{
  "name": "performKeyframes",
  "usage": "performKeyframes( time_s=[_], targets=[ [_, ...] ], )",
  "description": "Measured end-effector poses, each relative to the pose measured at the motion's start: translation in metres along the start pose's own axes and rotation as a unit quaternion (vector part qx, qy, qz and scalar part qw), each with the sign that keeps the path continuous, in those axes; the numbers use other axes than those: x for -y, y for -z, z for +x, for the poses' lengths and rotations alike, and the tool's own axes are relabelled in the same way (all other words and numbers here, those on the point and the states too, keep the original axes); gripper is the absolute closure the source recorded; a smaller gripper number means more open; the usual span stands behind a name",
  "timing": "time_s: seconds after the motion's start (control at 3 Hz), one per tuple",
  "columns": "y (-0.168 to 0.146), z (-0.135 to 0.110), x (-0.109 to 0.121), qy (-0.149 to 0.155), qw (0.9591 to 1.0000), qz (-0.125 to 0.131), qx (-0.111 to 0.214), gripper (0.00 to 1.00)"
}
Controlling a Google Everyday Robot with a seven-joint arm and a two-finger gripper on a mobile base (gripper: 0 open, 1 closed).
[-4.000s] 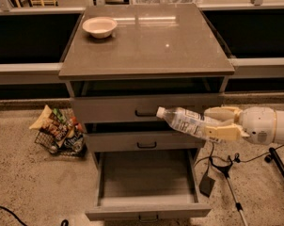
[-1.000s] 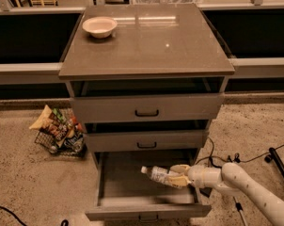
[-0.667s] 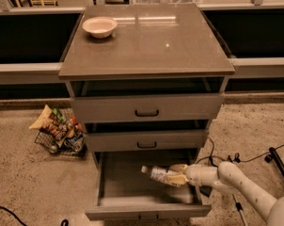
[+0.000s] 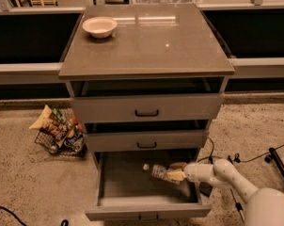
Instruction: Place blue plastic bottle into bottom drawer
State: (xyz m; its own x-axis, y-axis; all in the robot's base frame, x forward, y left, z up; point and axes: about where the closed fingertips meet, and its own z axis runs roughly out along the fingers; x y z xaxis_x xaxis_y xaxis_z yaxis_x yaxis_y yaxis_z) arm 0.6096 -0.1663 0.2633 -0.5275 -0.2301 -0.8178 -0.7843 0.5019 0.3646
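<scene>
robot test lab: grey drawer cabinet [image 4: 146, 46], speckled floor [image 4: 19, 182], loose cables [image 4: 253, 160], hand [image 4: 177, 173] releasing blue plastic bottle [image 4: 158, 171] inside bottom drawer [image 4: 128, 185]

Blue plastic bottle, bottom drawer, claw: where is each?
blue plastic bottle [image 4: 157, 171], camera view, clear body.
bottom drawer [image 4: 132, 213], camera view, front panel.
claw [image 4: 176, 171], camera view, between its fingertips, inside the drawer, releasing the bottle.

I now have the gripper [image 4: 176, 171] and its blue plastic bottle [image 4: 157, 171] lowered into the bottom drawer [image 4: 128, 185] from higher up.
</scene>
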Motion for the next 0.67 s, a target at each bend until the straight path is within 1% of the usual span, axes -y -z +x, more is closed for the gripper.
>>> performKeyframes(
  time_s=[0.33,0.67],
  targets=[
    [-0.0126,0.0062,0.0128,-0.008,1.0000,0.000,-0.006,0.51],
    [-0.0173,0.0076,0.0162,-0.008,0.9999,-0.001,-0.009,0.28]
  ],
)
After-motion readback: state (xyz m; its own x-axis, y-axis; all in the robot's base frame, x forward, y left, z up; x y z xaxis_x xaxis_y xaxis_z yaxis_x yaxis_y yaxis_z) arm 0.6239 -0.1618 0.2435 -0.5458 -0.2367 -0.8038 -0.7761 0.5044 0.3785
